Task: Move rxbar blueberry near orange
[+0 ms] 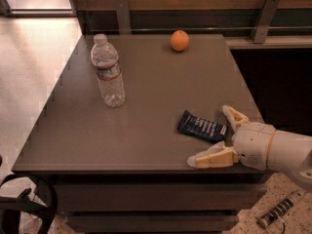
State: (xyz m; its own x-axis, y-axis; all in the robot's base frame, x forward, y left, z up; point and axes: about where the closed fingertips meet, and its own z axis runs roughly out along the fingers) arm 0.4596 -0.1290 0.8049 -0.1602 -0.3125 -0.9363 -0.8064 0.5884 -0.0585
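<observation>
The rxbar blueberry [202,127], a flat dark navy wrapper with white lettering, lies on the grey table [146,111] near its front right corner. The orange [179,40] sits at the far edge of the table, right of centre. My gripper [214,135] comes in from the right at table height, open, with one cream finger [235,116] behind the bar's right end and the other [212,157] in front of it. The bar's right end lies between the fingers and is not clasped.
A clear water bottle [108,72] stands upright at the left back of the table. A wooden wall with metal rail brackets [263,18] runs behind the table. The table's right edge drops to a dark gap; speckled floor lies to the left and below.
</observation>
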